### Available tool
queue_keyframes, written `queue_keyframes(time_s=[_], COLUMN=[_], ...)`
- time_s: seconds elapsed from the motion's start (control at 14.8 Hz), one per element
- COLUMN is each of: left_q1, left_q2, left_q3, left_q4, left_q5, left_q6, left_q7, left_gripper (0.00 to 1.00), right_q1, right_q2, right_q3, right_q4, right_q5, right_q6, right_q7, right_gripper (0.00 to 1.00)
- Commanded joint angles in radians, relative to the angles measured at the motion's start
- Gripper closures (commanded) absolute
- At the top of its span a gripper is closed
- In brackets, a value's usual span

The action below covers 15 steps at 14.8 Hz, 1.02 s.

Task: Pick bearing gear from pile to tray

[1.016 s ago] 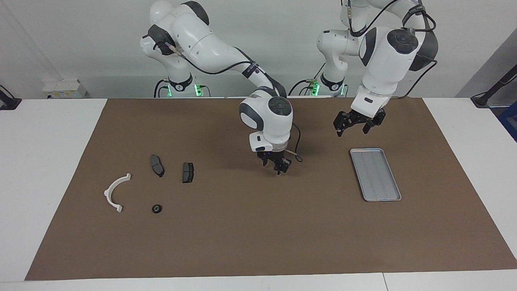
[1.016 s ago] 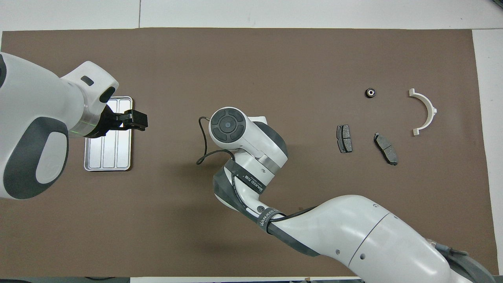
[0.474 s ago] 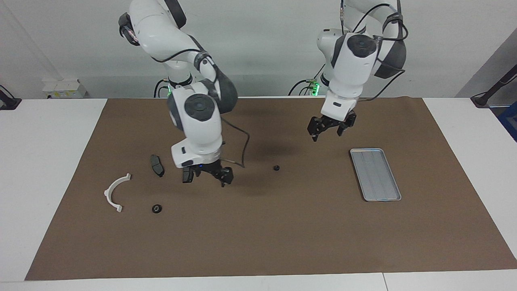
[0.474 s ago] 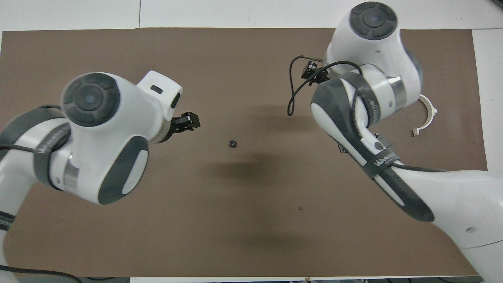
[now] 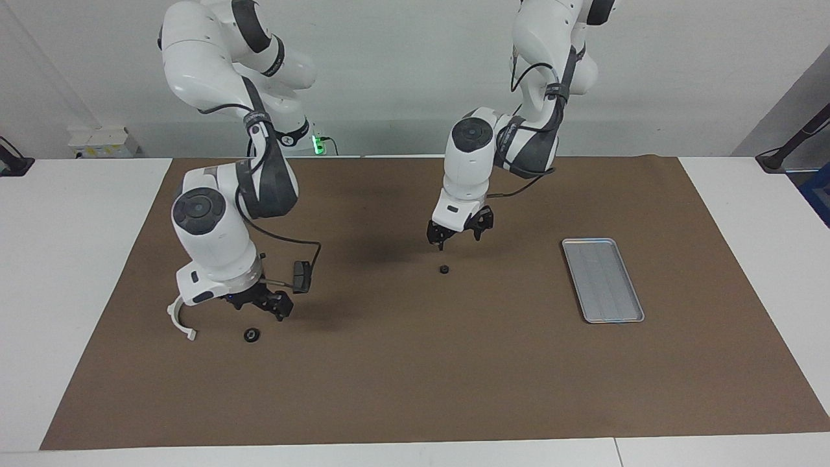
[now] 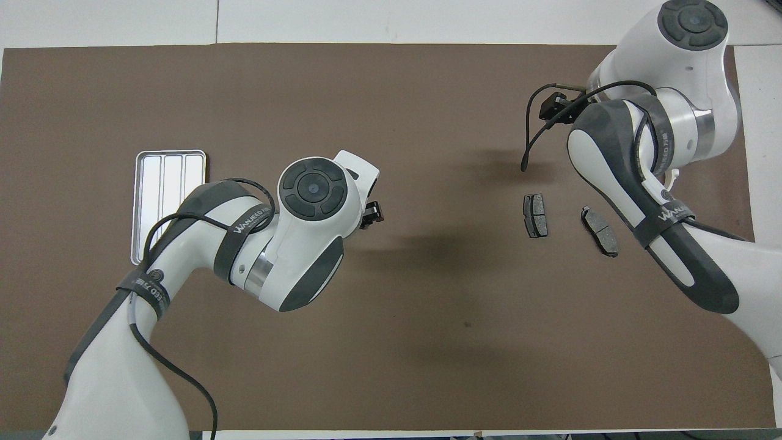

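L end effector (image 5: pixel 458 235) open over gear (image 5: pixel 444 268) mid-bench, tray (image 5: pixel 603 280) at gear's 3 o'clock; R end effector (image 5: pixel 262 305) open, empty, over pile.

Two glossy white arms with dark grey joint caps and bands, looping black cables, small black claws.

White table (image 5: pixel 84 259); brown mat (image 5: pixel 415 376) covering middle.

You are looking at a robotics lab: two white robot arms (image 5: pixel 220 220) are mounted at a white desk (image 5: pixel 84 214) covered by a brown mat (image 5: pixel 415 363), a bare grey wall (image 5: pixel 389 78) rises at the robots' end, and cables run along the arms.
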Motion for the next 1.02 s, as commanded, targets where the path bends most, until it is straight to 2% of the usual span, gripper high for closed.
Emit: queue_keyframes(time_s=[0.0, 0.2, 0.54, 0.95], left_q1=[-0.029, -0.029, -0.01, 0.01], left_q2=[0.012, 0.032, 0.083, 0.103], left_q3=[0.014, 0.014, 0.014, 0.017], left_q4=[-0.026, -0.023, -0.019, -0.025], left_q5=[-0.051, -0.06, -0.059, -0.057], left_q6=[0.056, 0.092, 0.156, 0.19], left_q7=[-0.016, -0.002, 0.048, 0.088], left_gripper=[0.0, 0.0, 0.0, 0.01], right_q1=[-0.053, -0.072, -0.076, -0.078], right_q2=[0.009, 0.058, 0.089, 0.093], right_q3=[0.016, 0.013, 0.009, 0.009], right_q4=[-0.083, -0.084, -0.086, -0.11], right_q5=[-0.031, -0.057, -0.065, -0.065], right_q6=[0.105, 0.152, 0.197, 0.229], right_q7=[-0.032, -0.032, -0.026, -0.014], right_gripper=[0.0, 0.0, 0.0, 0.0])
